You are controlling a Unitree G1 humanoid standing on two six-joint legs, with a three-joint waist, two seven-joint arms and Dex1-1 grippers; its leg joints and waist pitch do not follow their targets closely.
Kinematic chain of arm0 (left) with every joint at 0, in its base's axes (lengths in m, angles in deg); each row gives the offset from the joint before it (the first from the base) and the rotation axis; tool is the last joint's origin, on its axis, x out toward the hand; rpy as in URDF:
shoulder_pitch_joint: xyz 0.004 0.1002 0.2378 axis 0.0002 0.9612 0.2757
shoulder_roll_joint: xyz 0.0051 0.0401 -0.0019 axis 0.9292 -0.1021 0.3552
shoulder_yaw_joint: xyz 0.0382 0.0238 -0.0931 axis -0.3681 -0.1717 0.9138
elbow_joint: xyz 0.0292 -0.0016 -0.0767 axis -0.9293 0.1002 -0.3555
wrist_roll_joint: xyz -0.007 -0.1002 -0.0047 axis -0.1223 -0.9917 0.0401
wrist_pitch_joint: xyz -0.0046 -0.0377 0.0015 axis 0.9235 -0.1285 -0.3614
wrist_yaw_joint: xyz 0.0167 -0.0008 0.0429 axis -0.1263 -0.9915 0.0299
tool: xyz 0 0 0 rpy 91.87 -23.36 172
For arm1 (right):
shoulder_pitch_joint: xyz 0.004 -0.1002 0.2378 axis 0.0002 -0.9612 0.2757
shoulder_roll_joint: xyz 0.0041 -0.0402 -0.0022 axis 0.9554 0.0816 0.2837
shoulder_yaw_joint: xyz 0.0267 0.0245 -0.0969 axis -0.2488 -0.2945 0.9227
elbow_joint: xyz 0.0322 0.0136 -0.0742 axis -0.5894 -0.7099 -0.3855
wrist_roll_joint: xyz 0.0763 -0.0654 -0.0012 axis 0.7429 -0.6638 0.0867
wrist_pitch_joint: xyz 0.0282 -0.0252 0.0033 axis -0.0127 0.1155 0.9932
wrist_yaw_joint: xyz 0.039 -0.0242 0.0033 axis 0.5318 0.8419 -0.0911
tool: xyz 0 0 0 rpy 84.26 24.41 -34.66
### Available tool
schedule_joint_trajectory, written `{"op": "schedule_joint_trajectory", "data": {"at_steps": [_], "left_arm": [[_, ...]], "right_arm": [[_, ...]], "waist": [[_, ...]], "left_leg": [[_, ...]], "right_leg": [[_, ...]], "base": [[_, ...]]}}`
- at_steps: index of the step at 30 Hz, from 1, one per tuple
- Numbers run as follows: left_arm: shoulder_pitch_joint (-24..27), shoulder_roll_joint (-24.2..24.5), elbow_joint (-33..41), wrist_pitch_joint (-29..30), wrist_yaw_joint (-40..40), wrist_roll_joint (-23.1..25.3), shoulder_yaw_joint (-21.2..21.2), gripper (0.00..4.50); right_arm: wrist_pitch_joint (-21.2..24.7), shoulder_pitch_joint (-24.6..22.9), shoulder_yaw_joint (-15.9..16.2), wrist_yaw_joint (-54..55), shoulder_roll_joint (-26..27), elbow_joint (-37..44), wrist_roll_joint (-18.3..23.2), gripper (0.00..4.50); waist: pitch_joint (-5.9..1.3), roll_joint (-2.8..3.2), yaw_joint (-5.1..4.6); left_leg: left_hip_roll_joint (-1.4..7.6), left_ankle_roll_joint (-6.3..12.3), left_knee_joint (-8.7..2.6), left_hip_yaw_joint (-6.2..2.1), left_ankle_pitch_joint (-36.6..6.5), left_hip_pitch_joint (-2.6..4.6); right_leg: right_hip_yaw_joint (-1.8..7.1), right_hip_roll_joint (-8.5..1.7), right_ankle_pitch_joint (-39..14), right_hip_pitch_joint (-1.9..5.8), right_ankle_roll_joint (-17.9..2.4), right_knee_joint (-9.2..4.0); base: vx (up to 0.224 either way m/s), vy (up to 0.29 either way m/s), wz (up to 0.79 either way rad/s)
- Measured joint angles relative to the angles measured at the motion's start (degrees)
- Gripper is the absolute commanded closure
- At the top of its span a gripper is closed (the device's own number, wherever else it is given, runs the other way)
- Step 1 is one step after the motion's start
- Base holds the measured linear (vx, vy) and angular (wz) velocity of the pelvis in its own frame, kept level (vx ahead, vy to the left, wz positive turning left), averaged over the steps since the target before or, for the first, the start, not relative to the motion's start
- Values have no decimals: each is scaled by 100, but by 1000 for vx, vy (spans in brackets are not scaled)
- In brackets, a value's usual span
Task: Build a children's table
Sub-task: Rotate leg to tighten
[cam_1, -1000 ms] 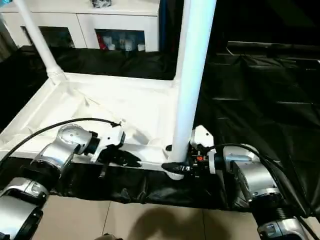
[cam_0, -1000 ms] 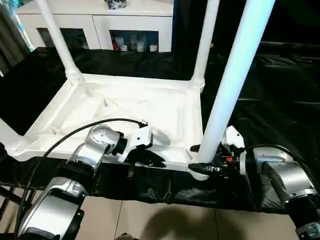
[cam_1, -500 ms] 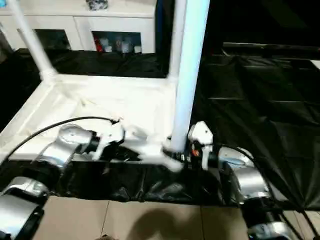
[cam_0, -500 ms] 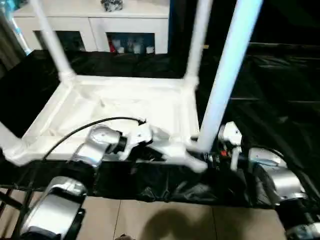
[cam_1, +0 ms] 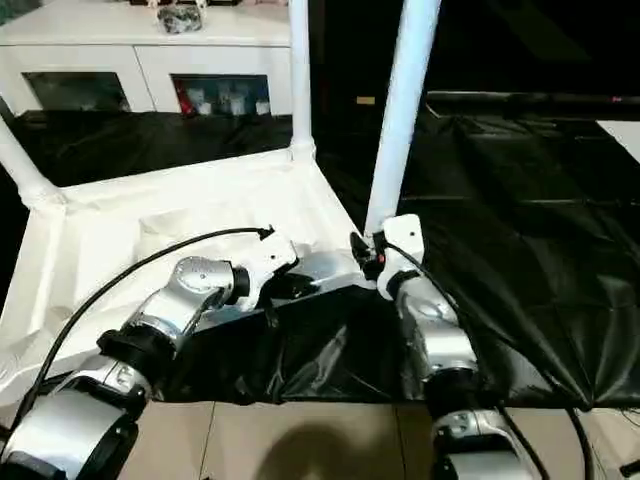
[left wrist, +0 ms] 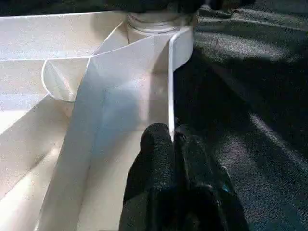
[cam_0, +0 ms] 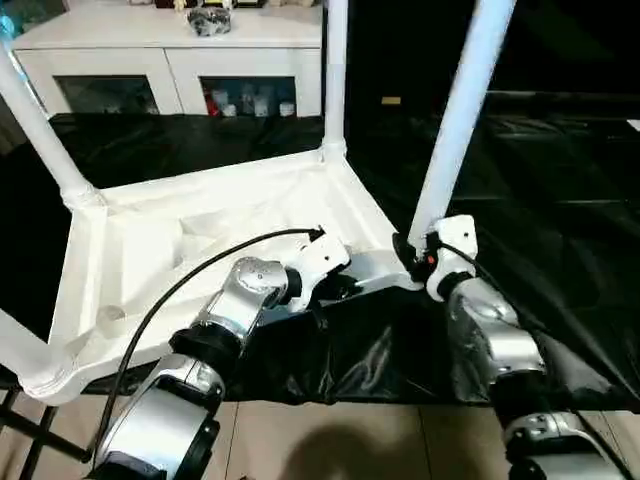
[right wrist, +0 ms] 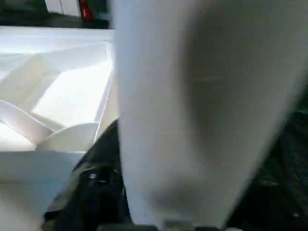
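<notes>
Swung round since a second ago, the upturned table top (cam_0: 200,250) now sits skewed on the black sheet (cam_0: 560,200), its near right corner carried toward 12 o'clock while both arms went with it. Three legs stand in their sockets: one at 12 o'clock (cam_0: 335,70), one at 10 o'clock (cam_0: 40,130), one cut off at 8 o'clock (cam_0: 20,355). The fourth leg (cam_0: 460,110) rises from the near right corner, toward 2 o'clock of the top's middle.

The left gripper (left wrist: 173,137) is pinched together on the thin rim wall of the top, just left of that corner socket (left wrist: 151,21). The right gripper (cam_0: 410,255) is nearly shut right beside the base of the fourth leg, the tube standing outside its fingers.

My worry is that the leg looks slightly tilted, so pressing it down crooked could jam it or pop it out. The thin rim could also slip from the left pinch if the top twists again
</notes>
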Motion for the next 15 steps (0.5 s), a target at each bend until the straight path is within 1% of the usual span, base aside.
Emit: {"op": "schedule_joint_trajectory", "data": {"at_steps": [1,2,4,8,9,10,12,15], "left_arm": [[0,0,8,-2,28,0,-2,450],[1,8,19,-10,76,-1,-1,450],[6,62,49,-40,216,-23,3,450],[35,355,58,-274,713,-169,12,450],[42,475,63,-342,1018,-240,6,450],[71,553,77,-402,1224,-278,4,450],[91,665,101,-507,1565,-309,-2,450],[126,816,106,-642,1985,-371,-18,450]], "right_arm": [[-26,0,12,-1,-10,-6,-10,162],[-52,2,20,-52,-33,-6,-10,148],[-89,-3,38,-411,-127,-3,32,134],[-84,-156,165,-1566,-430,162,275,131],[1,-314,252,-2116,-665,415,398,131],[64,-411,344,-2481,-782,538,480,131],[212,-587,418,-3085,-1040,734,627,131],[424,-755,610,-3833,-1320,1035,790,131]], "waist": [[-1,3,6],[-2,6,17],[0,7,18],[4,12,37],[7,13,61],[8,13,83],[13,12,121],[16,9,161]], "left_leg": [[1,0,0,1,0,-1],[1,0,-2,1,0,-2],[2,1,-9,1,1,-12],[9,7,-21,0,4,-25],[11,32,-21,0,19,-35],[11,35,-19,1,19,-37],[11,41,-15,3,16,-46],[12,43,-10,3,14,-56]], "right_leg": [[1,0,2,0,-3,1],[1,0,7,0,-11,1],[-1,1,12,-7,-20,1],[-11,3,1,-19,-11,2],[-14,4,-2,-25,-11,0],[-14,4,-6,-25,-11,0],[-14,3,-7,-30,-12,-4],[-14,3,-7,-33,-12,-6]], "base": [[0,0,0],[0,0,0],[0,0,0],[0,0,0],[0,0,0],[0,0,0],[0,0,0],[0,0,0]]}}
